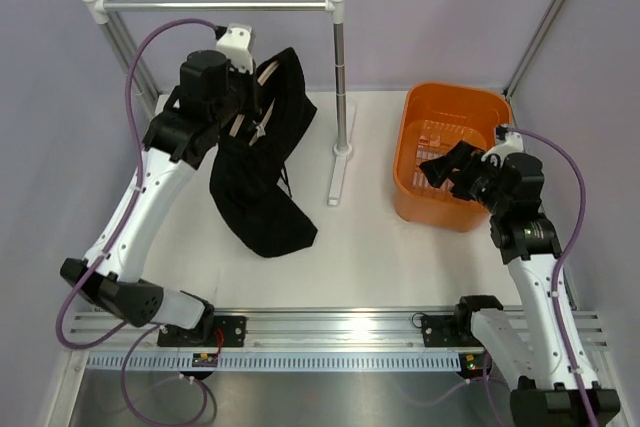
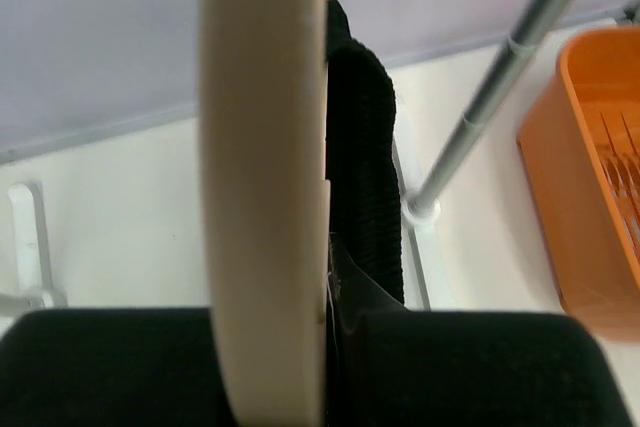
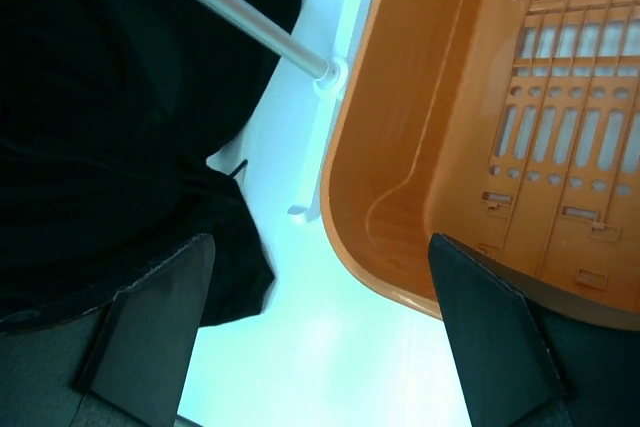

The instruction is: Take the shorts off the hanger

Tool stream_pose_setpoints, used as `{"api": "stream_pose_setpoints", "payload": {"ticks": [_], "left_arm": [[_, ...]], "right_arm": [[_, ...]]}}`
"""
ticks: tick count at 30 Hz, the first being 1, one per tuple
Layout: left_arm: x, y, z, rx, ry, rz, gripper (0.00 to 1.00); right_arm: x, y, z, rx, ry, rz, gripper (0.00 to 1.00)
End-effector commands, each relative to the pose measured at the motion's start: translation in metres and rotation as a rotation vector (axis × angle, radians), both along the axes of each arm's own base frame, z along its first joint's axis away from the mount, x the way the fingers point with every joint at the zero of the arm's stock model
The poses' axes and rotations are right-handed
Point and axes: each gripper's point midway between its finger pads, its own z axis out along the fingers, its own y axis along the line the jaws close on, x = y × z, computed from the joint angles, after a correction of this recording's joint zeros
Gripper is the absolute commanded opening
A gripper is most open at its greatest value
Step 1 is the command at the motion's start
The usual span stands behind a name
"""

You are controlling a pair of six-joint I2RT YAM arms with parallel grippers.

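Observation:
The black shorts hang from the tan wooden hanger, and their lower end lies on the table. My left gripper is shut on the hanger in front of the rail. In the left wrist view the hanger's frame runs between the black fingers, with the shorts just behind it. My right gripper is open and empty above the near left wall of the orange basket. In the right wrist view its fingers stand wide apart, with the shorts far to the left.
A white-and-metal rail stand stands between the shorts and the orange basket. The basket holds nothing. The stand's pole and foot show in the right wrist view. Grey walls close in the back and sides.

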Motion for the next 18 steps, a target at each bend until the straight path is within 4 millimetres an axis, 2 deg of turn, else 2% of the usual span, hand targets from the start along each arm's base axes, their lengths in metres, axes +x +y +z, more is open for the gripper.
{"api": "stream_pose_setpoints", "payload": {"ticks": [1, 2, 3, 4, 7, 8, 10, 11, 13, 14, 18], "left_arm": [[-0.054, 0.002, 0.018, -0.071, -0.032, -0.058, 0.0], [-0.061, -0.001, -0.004, -0.053, 0.01, -0.072, 0.0], [-0.068, -0.002, -0.01, -0.048, 0.022, -0.081, 0.0], [-0.081, -0.005, -0.009, -0.058, 0.018, -0.102, 0.0], [-0.1, -0.015, -0.03, -0.044, 0.065, -0.144, 0.0], [-0.113, -0.024, -0.028, -0.044, 0.058, -0.184, 0.0], [-0.123, -0.028, -0.039, -0.014, 0.075, -0.201, 0.0], [-0.13, -0.035, -0.041, -0.006, 0.08, -0.224, 0.0], [-0.134, -0.039, -0.047, -0.004, 0.093, -0.239, 0.0], [-0.137, -0.044, -0.049, -0.003, 0.1, -0.259, 0.0], [-0.14, -0.055, -0.059, 0.017, 0.11, -0.277, 0.0]], "right_arm": [[0.001, 0.029, 0.027, -0.075, -0.068, 0.098, 0.97], [0.003, 0.038, 0.034, -0.097, -0.073, 0.117, 0.96], [0.002, 0.047, 0.034, -0.109, -0.063, 0.132, 0.95], [-0.002, 0.062, 0.037, -0.109, -0.063, 0.16, 0.94], [0.0, 0.088, 0.046, -0.112, -0.053, 0.203, 0.93], [0.003, 0.096, 0.052, -0.117, -0.055, 0.213, 0.93], [0.005, 0.107, 0.055, -0.143, -0.05, 0.216, 0.93], [0.004, 0.126, 0.058, -0.153, -0.048, 0.258, 0.93], [0.007, 0.138, 0.058, -0.183, -0.037, 0.258, 0.93], [0.005, 0.157, 0.059, -0.195, -0.032, 0.292, 0.92], [0.005, 0.184, 0.055, -0.247, -0.009, 0.297, 0.91]]}}
